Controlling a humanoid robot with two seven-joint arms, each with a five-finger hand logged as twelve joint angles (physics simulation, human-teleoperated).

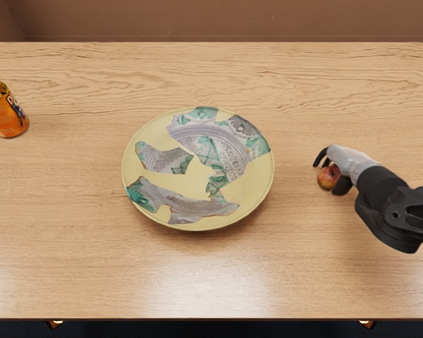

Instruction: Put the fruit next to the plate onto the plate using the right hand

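At the upper left of the frame we see an orange can (pixel 5 108), tilted and well apart from our work. In the centre sits the plate (pixel 257 190), yellow with patchy markings and nothing on it. Right of it, at mid-right, the fruit (pixel 328 177) rests on the table (pixel 268 282), near the rim but apart. Our right hand (pixel 347 163) clasps it, fingers (pixel 320 158) curled around it. We judge it best to firm the grip first, lift clear of the rim, then carry leftward.
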